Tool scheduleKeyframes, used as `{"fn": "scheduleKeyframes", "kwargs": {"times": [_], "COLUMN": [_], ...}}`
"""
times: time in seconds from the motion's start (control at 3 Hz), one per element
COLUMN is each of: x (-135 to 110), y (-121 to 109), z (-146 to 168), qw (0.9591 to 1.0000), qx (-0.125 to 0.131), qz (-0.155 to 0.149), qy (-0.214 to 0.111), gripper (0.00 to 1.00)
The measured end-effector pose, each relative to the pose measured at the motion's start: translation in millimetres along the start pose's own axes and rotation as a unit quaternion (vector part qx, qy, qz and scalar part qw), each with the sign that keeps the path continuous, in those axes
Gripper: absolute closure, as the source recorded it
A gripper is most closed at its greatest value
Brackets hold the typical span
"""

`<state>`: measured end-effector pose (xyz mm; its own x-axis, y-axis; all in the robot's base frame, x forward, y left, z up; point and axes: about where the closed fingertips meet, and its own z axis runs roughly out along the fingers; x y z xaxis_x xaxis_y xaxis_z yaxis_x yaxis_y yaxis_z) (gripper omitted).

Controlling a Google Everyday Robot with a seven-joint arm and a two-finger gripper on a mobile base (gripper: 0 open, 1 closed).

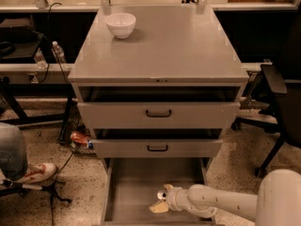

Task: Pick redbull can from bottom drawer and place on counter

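Note:
The bottom drawer (134,187) is pulled open at the foot of the grey cabinet and its flat floor shows. The small redbull can (162,194) stands upright on that floor right of the middle, with its silver lid up. My gripper (159,202) reaches in from the lower right on a white arm and sits low in the drawer, right against the can. The counter (164,46) is the cabinet's broad grey top, far above the gripper.
A white bowl (120,24) sits at the counter's back left. Two upper drawer fronts (158,113) stand slightly open above the bottom drawer. An orange-red packet (80,138) lies on the floor to the left, near a person's shoe (35,172). A black chair (282,102) stands at the right.

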<state>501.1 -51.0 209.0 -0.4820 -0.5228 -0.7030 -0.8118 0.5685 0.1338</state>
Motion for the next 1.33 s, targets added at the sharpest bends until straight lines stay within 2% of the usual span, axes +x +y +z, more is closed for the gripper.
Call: {"fn": "scheduleKeyframes", "kwargs": {"times": [0.67,1.0,1.33], "x": [4,-9,-15], "y": [-1,-8,-15], "z": [8,-20,-58], "qw": [0.9997,0.9969,0.993], "qx": [-0.018,-0.037,-0.039], "qz": [0.005,0.009,0.014], "qy": [-0.013,-0.068,-0.11], "gripper": [0.69,0.98,1.0]}}
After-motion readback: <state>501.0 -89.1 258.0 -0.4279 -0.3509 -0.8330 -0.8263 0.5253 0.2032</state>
